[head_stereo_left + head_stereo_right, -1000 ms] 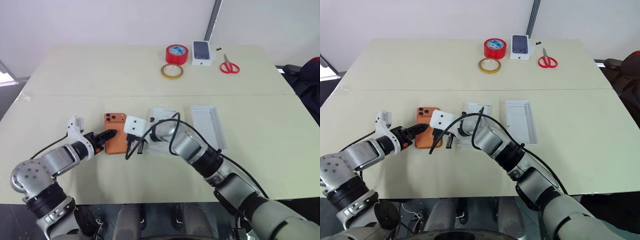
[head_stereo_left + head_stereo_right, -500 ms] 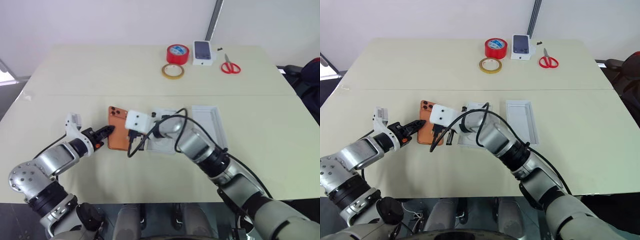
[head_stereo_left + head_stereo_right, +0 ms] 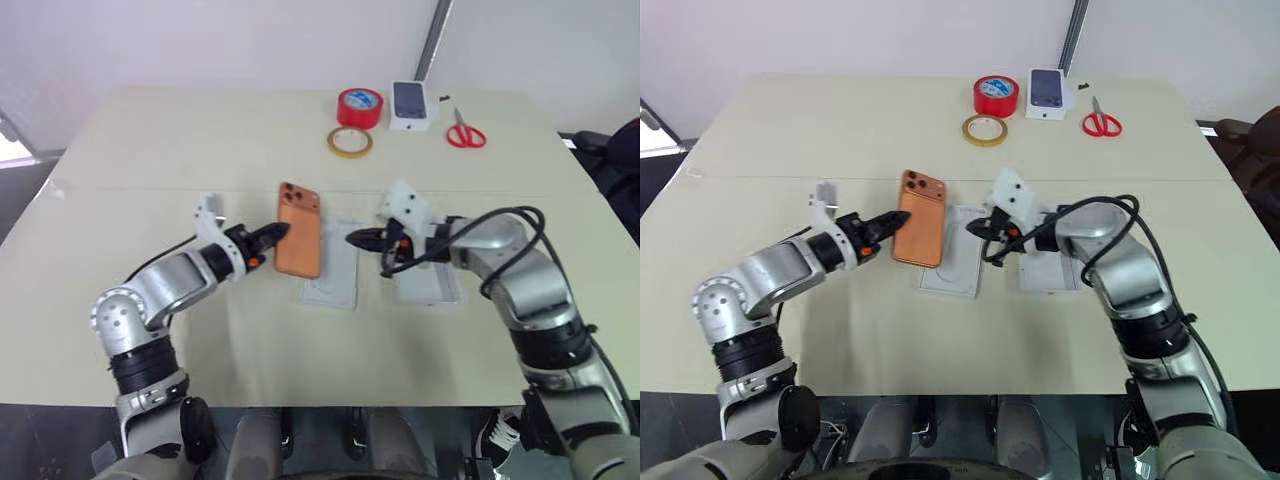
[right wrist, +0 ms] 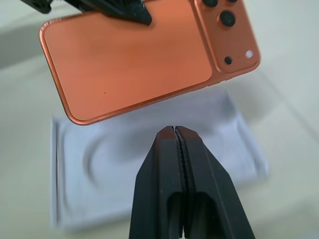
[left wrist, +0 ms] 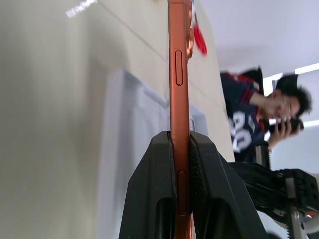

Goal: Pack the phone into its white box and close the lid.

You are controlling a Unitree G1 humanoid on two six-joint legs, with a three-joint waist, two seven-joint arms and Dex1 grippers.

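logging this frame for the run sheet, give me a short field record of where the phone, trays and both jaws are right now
phone: orange phone lifted off the table, back and camera bump showing
left gripper: left gripper has its jaws shut on the phone's edge
right gripper: right gripper jaws shut, empty, pointing at the phone
under the phone: shallow white tray with a rounded outline
white tray: white tray lies under the right arm, mostly hidden
far edge of table: red tape roll, tan tape ring, white carton, red scissors
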